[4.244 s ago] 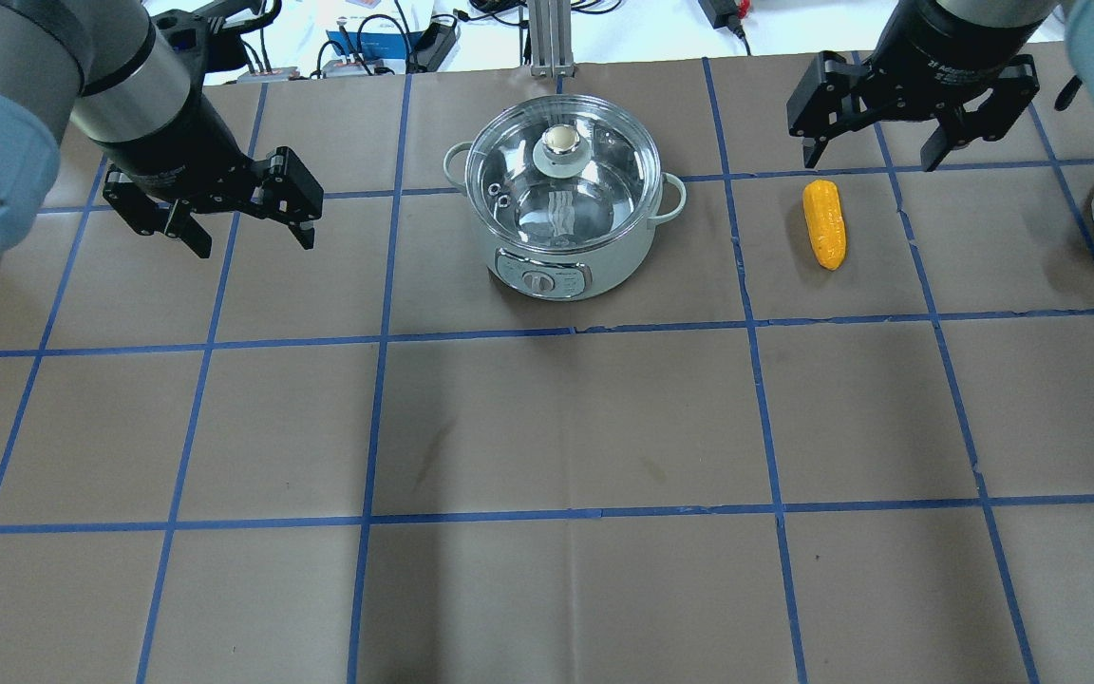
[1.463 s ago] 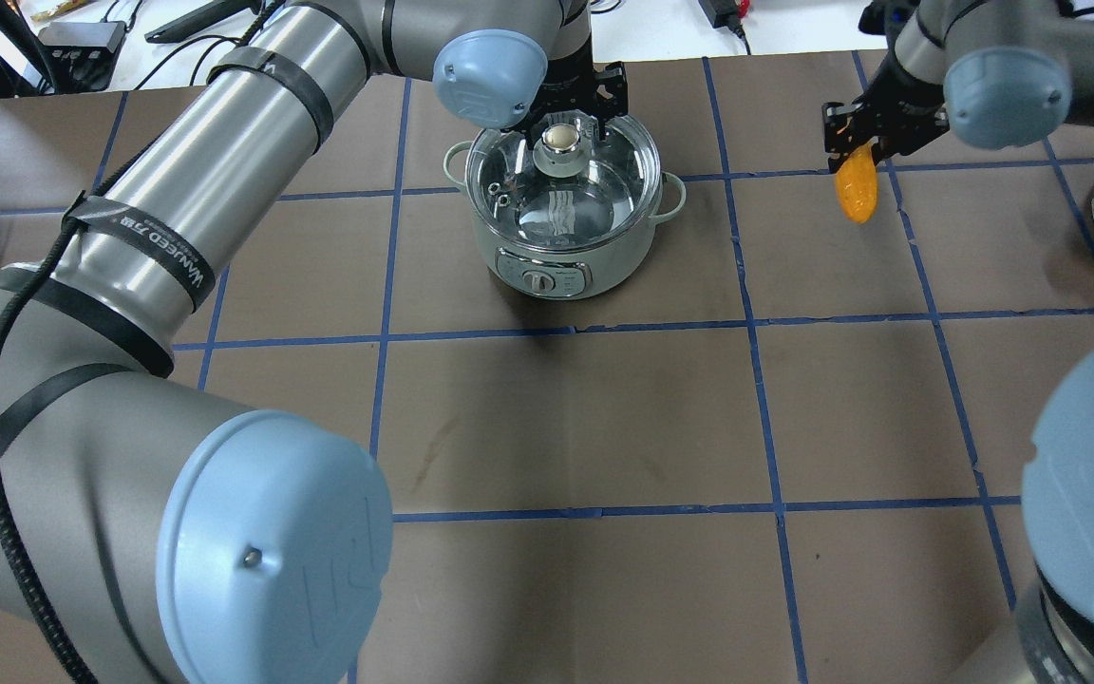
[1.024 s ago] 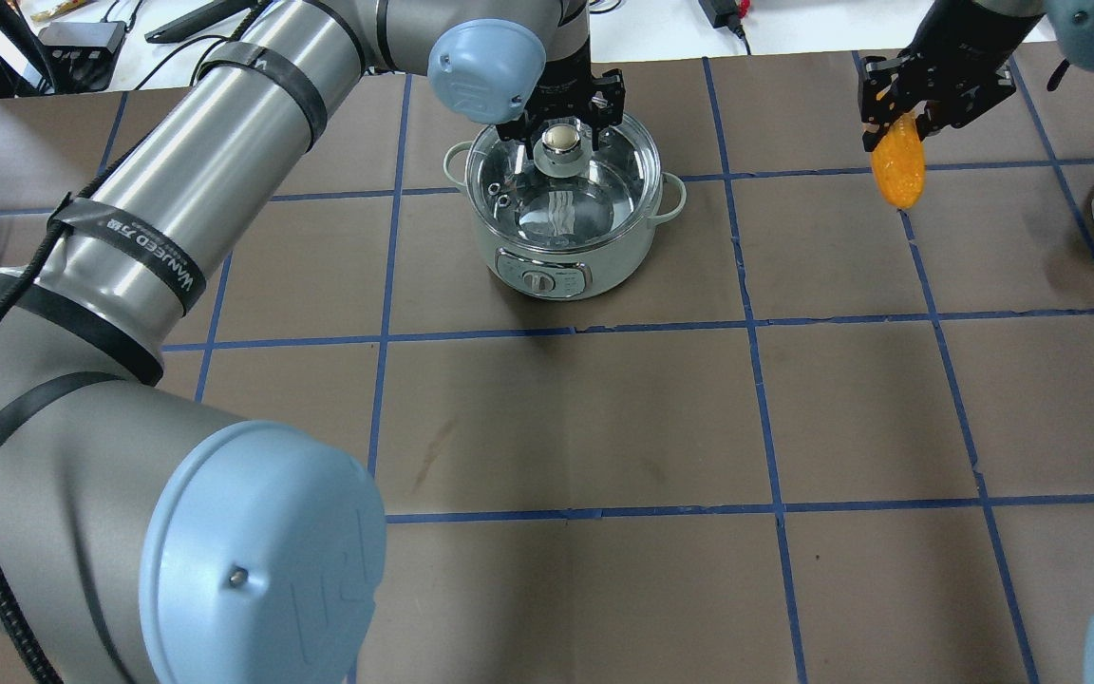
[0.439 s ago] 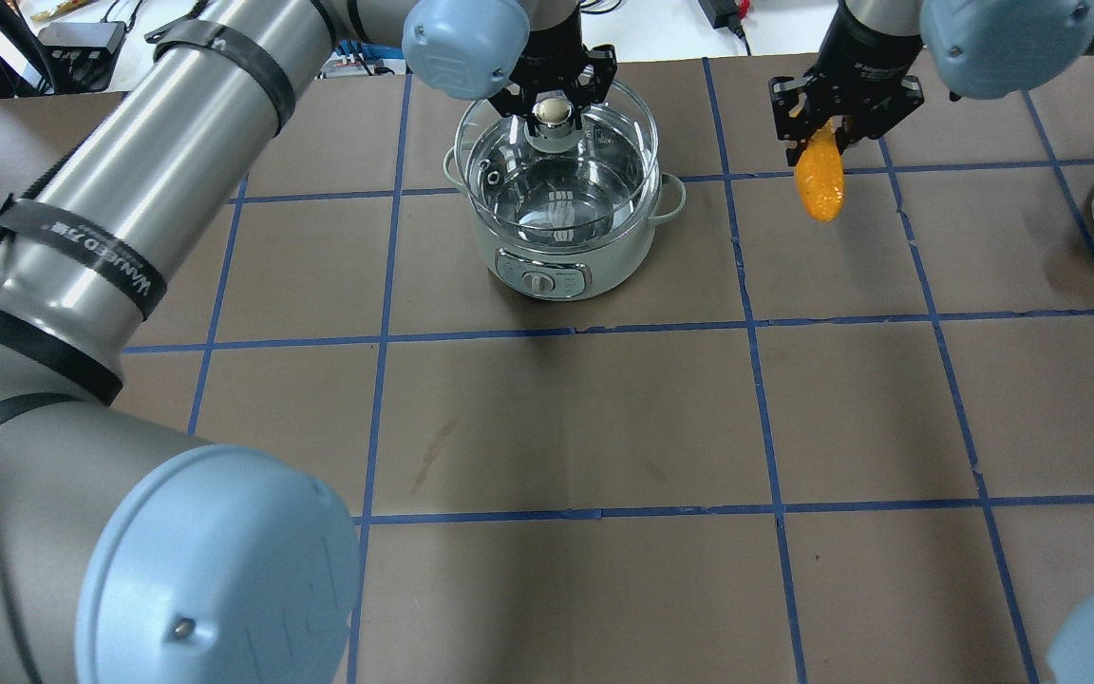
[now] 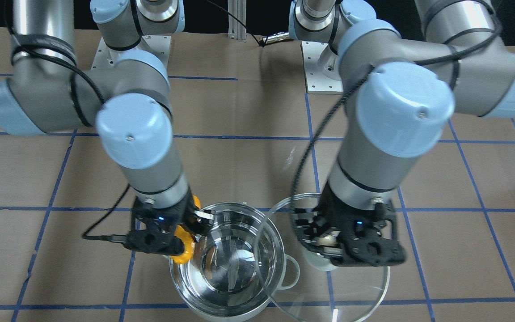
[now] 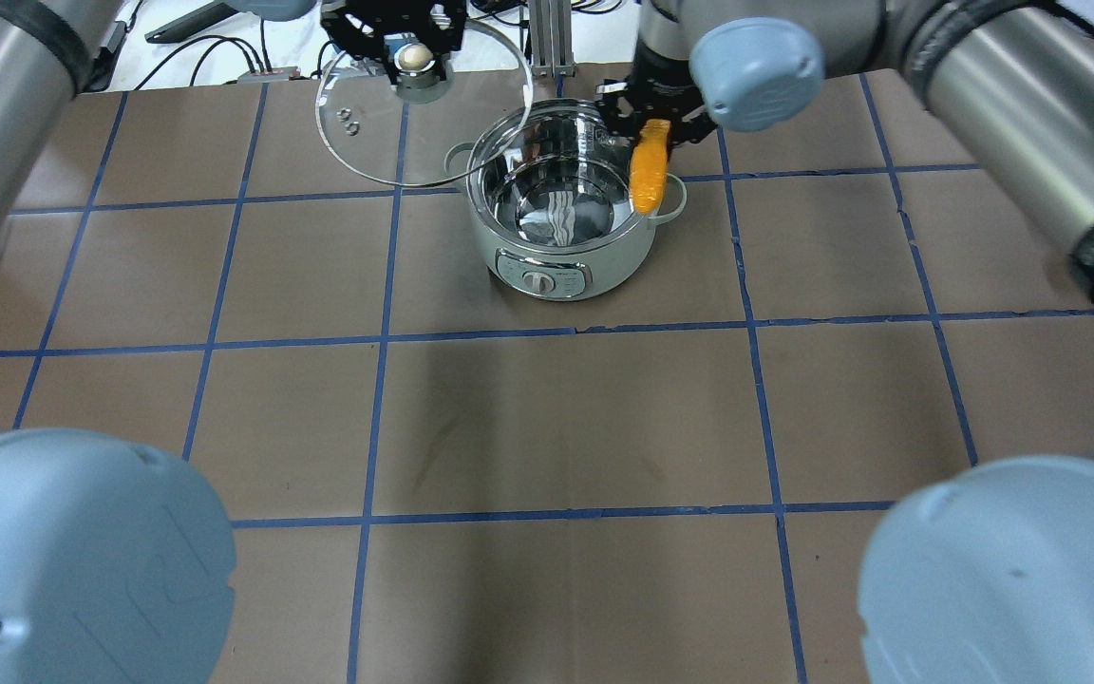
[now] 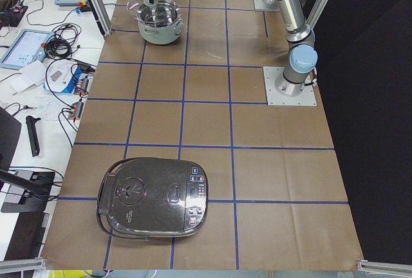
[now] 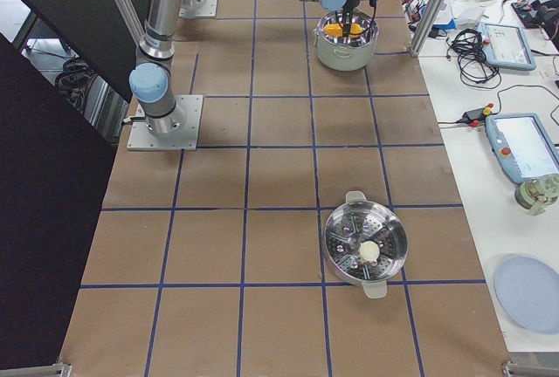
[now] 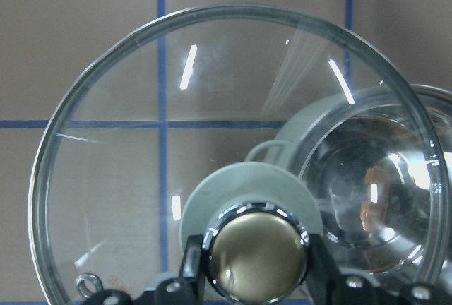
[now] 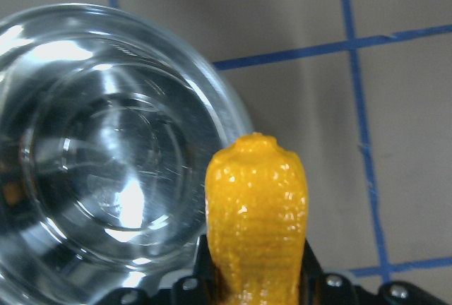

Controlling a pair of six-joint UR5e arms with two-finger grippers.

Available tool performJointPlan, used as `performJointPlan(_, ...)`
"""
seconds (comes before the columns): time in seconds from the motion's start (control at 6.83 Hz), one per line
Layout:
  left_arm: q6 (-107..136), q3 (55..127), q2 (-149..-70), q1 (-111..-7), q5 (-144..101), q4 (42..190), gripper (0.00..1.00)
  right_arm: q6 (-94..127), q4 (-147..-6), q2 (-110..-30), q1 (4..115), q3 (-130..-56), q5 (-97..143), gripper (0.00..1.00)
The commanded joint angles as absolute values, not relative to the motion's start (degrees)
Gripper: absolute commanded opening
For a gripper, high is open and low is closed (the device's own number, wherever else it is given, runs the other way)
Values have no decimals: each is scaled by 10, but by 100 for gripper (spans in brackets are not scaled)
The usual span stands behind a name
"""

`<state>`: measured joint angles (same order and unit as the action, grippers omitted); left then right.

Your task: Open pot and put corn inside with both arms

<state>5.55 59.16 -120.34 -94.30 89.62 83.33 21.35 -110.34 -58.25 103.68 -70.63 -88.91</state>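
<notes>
You have the opening done. The lid is off the pot and held in the air to the pot's left, its edge overlapping the rim in the overhead view. Your left hand pinches the lid's round metal knob, one finger on each side. Your right hand is clamped around the middle of the corn. The corn is held roughly level above the pot's right rim, near the loop handle, not over the middle of the opening. What is left, as I judge it, is to bring the corn inward over the bowl and let it go.

The pot holds nothing; you see only its bare shiny floor. Farther along the bench, the rice cooker is closed, so its contents are hidden. A second steel pan shows a perforated insert with a small pale round piece on it.
</notes>
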Motion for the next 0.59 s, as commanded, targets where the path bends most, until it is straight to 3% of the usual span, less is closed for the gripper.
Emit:
performJointPlan(0.0,-24,682,-1207,-835,885,791,24,254,-1149,-486,1094,-649,-923,10)
performJointPlan(0.29,-37,785,-1215,-812,887,659,24,208,-1154,-458,1093,-654,-939,12)
performJointPlan(0.44,-36,805,-1223,-809,889,635,24,208,-1154,-458,1093,-661,-940,63)
